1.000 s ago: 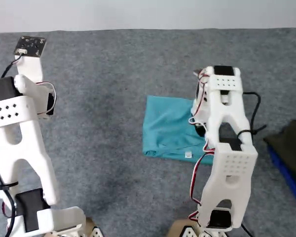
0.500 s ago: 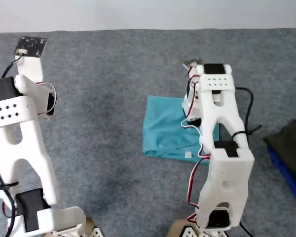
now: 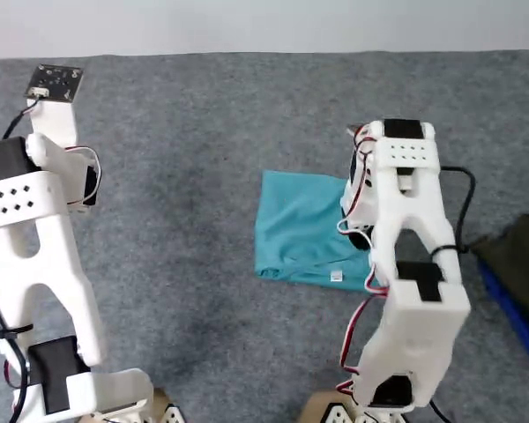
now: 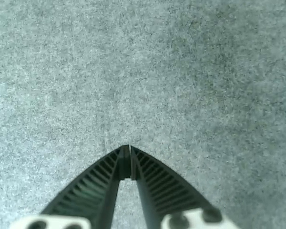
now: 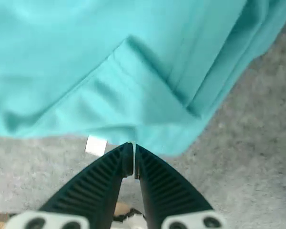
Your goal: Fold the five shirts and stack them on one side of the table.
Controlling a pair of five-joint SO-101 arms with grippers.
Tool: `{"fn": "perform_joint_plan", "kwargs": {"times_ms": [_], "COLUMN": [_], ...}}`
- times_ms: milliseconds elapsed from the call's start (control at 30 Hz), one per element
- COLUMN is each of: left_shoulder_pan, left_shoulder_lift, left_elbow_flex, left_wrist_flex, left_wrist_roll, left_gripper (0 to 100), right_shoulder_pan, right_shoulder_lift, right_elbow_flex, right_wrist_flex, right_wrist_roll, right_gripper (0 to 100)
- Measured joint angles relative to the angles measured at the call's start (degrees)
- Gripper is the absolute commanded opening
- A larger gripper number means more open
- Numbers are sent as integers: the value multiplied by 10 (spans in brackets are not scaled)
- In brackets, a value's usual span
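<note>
A teal shirt, folded into a rough rectangle, lies on the grey carpet near the middle of the table. Its right part is covered by my right arm. In the right wrist view my right gripper is shut, with its tips at the near hem of the teal shirt, beside a small white tag. I cannot tell whether any cloth is pinched. My left gripper is shut over bare carpet, and its arm stands at the table's left side.
A dark green garment lies on something blue at the right edge. Bare carpet stretches between the two arms and across the far side. A small black board tops the left arm.
The right arm swung a little to the left half a second ago and has come back to the right. The teal shirt has kept its shape and place. The left arm is still.
</note>
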Motion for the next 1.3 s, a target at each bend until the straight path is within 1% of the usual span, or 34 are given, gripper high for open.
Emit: {"fn": "perform_joint_plan", "kwargs": {"times_ms": [100,267,400,500,600,733,900,1000,1200,1300], "left_shoulder_pan": [0,0,0,0,0,0,0,0,0,0], "left_shoulder_lift": [0,0,0,0,0,0,0,0,0,0], "left_elbow_flex": [0,0,0,0,0,0,0,0,0,0], "left_wrist_flex": [0,0,0,0,0,0,0,0,0,0], "left_wrist_roll": [0,0,0,0,0,0,0,0,0,0], "left_gripper": [6,6,6,6,6,6,6,6,6,6], "right_shoulder_pan": [-4,-48,-71,-73,-72,-64,-18,12,25,3], "right_shoulder_lift": [-41,-55,1,51,73,73,66,41,-15,-30], "right_elbow_flex": [18,22,21,21,22,22,22,22,22,22], "right_wrist_flex": [-11,-97,-163,-180,-171,-116,-43,-8,-1,-20], "right_wrist_roll": [4,5,6,6,6,8,12,38,54,55], "right_gripper": [9,9,9,9,9,9,9,9,9,9]}}
